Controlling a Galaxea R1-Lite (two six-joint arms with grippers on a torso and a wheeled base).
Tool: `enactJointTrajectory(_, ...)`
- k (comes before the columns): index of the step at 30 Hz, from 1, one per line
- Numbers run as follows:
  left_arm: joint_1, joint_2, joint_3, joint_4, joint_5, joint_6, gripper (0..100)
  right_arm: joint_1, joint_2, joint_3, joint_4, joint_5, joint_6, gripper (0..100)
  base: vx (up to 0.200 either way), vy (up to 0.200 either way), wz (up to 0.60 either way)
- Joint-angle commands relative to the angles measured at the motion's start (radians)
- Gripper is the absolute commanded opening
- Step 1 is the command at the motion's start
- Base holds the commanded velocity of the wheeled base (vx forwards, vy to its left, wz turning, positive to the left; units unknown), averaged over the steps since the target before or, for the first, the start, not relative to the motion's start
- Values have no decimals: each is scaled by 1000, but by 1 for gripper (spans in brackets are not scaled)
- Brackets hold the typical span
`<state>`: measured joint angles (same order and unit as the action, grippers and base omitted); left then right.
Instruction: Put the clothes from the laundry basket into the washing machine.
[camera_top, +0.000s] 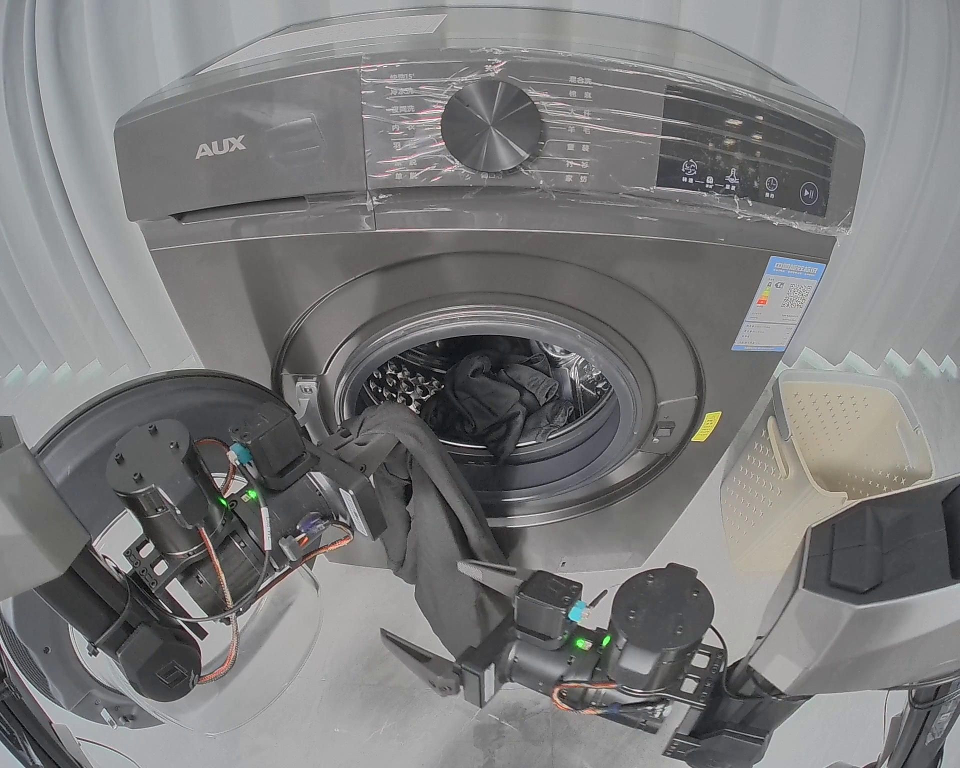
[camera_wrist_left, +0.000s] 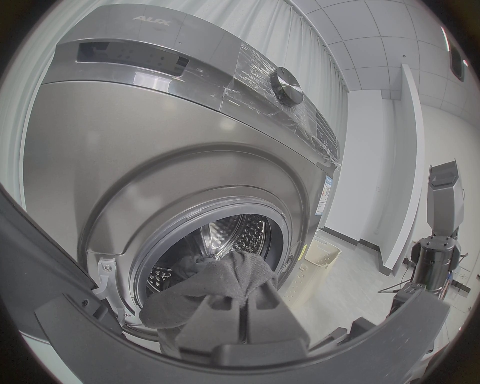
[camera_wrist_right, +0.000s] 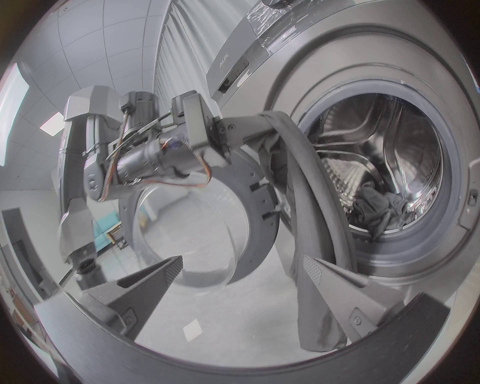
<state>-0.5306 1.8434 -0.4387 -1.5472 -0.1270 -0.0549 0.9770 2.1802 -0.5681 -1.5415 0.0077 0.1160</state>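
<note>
My left hand (camera_top: 352, 447) was clamped on a dark grey garment (camera_top: 435, 530) at the lower-left lip of the washing machine (camera_top: 250, 290) opening. The cloth draped over the rim and hung down the front panel. More dark clothes (camera_top: 495, 395) lay inside the drum. My right hand (camera_top: 425, 602) sat lower, its fingers wide apart, just beside the hanging end. The cream laundry basket (camera_top: 830, 440) stood to the machine's right, and the door (camera_top: 200, 385) was swung open on the left.

The right gripper (camera_wrist_right: 241, 261) gapes beside a dark garment (camera_wrist_right: 312, 210) hanging from the left gripper (camera_wrist_right: 252, 131)
</note>
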Motion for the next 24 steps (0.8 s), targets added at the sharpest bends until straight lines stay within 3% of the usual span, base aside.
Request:
enactJointTrajectory(1, 0, 4, -6, 1, 1, -2, 0, 11, 128, -170, 9, -72, 1, 100, 0, 0, 0)
enactJointTrajectory(7, 6, 4, -8, 1, 1, -2, 0, 38, 185, -296, 83, -100, 25, 100, 0, 0, 0)
enactJointTrajectory(10, 6, 2, -14, 1, 1, -2, 0, 57, 185, -365, 150, -140, 73, 100, 0, 0, 0)
enactJointTrajectory(16, 8, 2, -17, 1, 1, -2, 0, 61, 182, -414, 205, -150, 116, 100, 0, 0, 0)
enactJointTrajectory(21, 6, 2, -17, 1, 3, -3, 0, 60, 185, -518, 311, -152, 175, 100, 0, 0, 0)
enactJointTrajectory(24, 6, 0, -17, 1, 3, -3, 0, 42, 216, -582, 357, -158, 183, 100, 0, 0, 0)
